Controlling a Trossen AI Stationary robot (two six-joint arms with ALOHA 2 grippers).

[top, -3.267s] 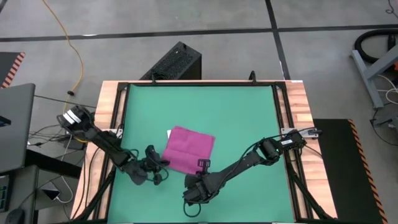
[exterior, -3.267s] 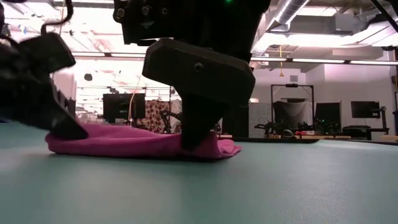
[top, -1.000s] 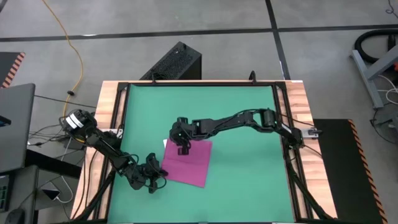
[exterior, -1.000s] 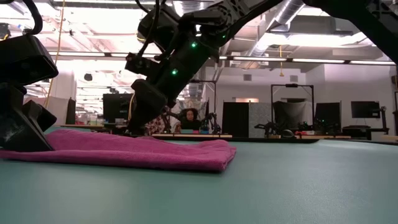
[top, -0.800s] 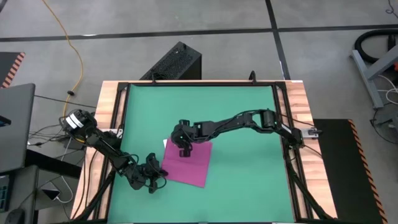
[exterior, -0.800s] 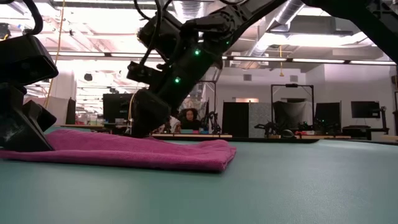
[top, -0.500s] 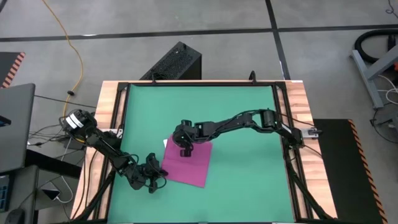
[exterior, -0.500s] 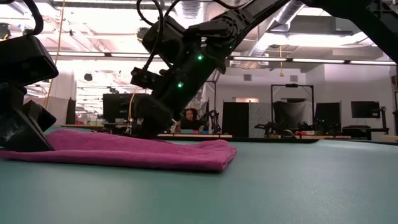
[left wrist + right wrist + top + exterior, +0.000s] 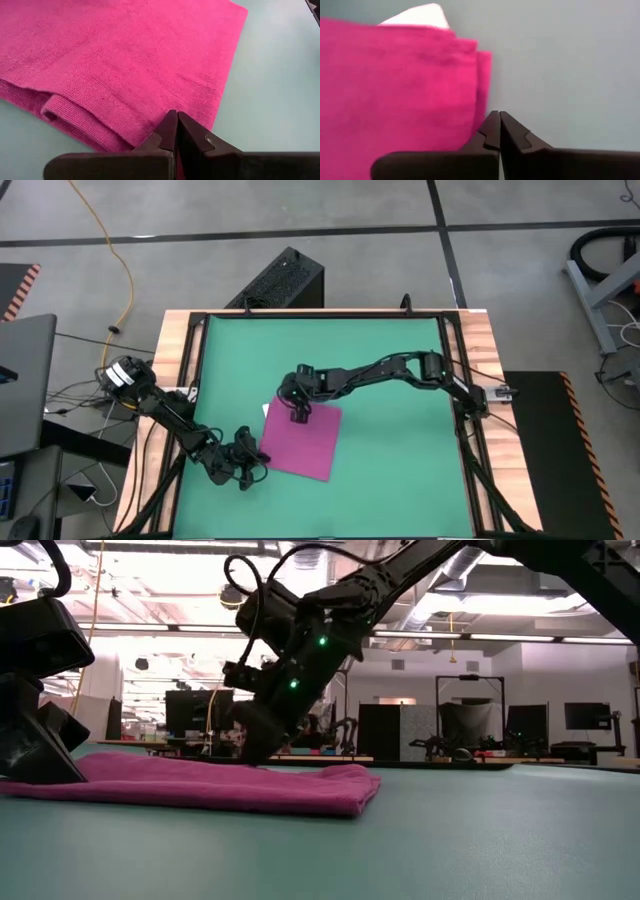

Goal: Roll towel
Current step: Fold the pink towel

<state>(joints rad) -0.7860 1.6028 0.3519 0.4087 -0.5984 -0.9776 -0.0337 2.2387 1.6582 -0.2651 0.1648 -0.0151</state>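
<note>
The magenta towel lies flat and folded on the green mat, left of centre. Its white tag pokes out at the far left corner and also shows in the right wrist view. My left gripper is shut, at the towel's near left corner. My right gripper is shut, at the towel's far edge. In the low view the left gripper stands at the towel's left end, and the right gripper comes down behind the towel. My left gripper presses its shut fingertips down on the towel's folded near edge, close to the corner. It comes slanting down from the table's left. No cloth shows between the fingertips. The towel lies flat on the mat under them. My right gripper sets its shut fingertips on the towel's far edge, right at its border with the mat. It points down from above. The towel lies flat. I cannot tell whether the tips are on the cloth or just beside it.
A wooden frame borders the mat on both sides. Bare mat lies to the towel's right and toward the far edge. A black box stands on the floor beyond the far edge. A laptop is off to the left.
My right gripper has moved toward the table's far side, to the towel's far edge, staying shut and low. The towel has kept its place and shape.
</note>
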